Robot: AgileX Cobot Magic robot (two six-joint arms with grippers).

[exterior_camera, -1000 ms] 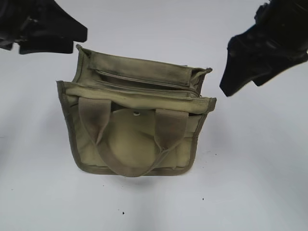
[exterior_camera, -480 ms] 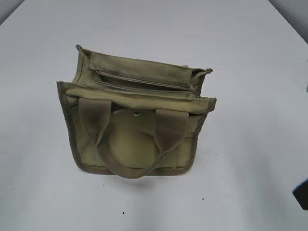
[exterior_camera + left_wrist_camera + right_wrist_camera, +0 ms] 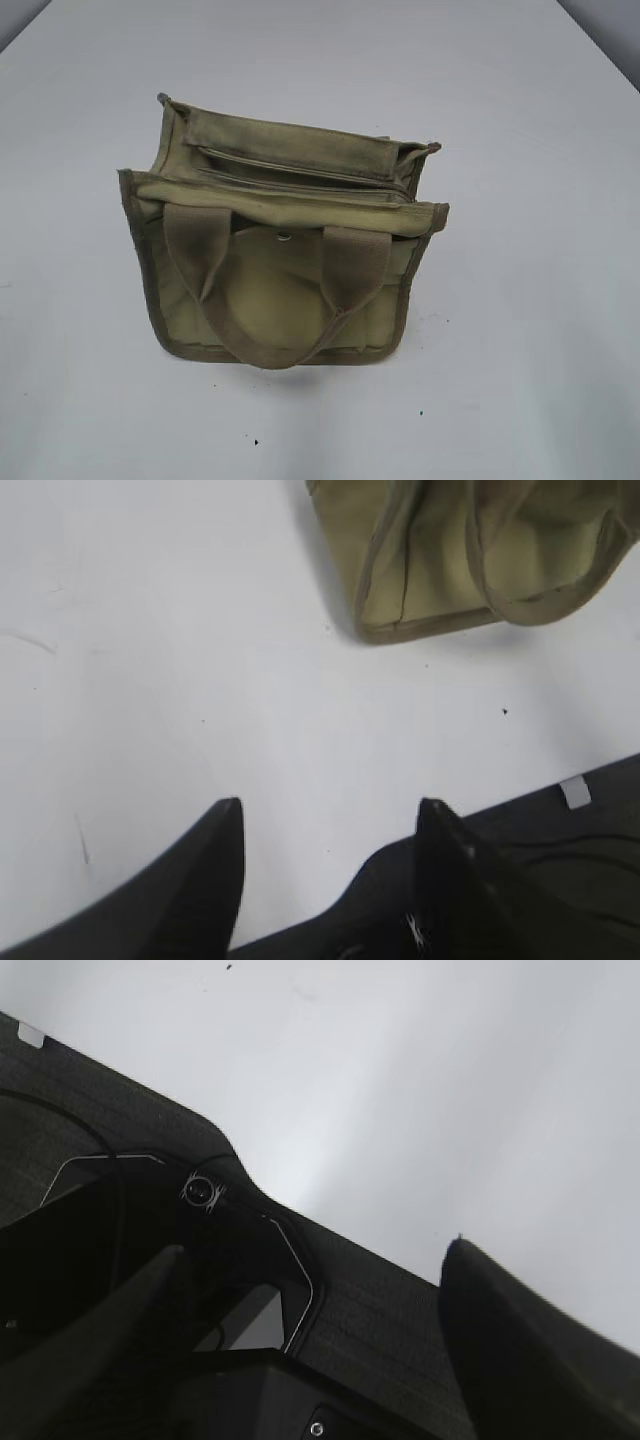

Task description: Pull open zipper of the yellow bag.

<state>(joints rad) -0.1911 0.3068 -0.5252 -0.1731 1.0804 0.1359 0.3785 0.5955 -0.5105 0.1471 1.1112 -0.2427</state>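
- Running along the top of the yellow bag (image 3: 280, 250), the zipper (image 3: 300, 172) lay as a long straight line from the left end to the right end, and its teeth looked parted into a narrow slot; the pull tab was too small to make out with certainty near the right end.
- The bag stood upright near the middle of the white table (image 3: 520, 330), slightly towards the left edge and well clear of every corner.
- One webbing handle (image 3: 270, 300) drooped down over the front face of the bag, its loop reaching almost to the bottom trim.
- A small round metal snap (image 3: 284, 236) sat on the front, just under the top edge, between the two ends of the handle.
- Darker olive trim ran round the sides and base of the bag.
- In the left wrist view the left gripper (image 3: 330, 825) hung over bare table near its front edge, its jaws spread apart and holding nothing; the bag's lower corner (image 3: 400, 630) showed well apart from it.
- In the right wrist view the right gripper (image 3: 320, 1290) was over the dark front edge of the table, its jaws wide apart and empty.
- Neither gripper appeared in the exterior view.
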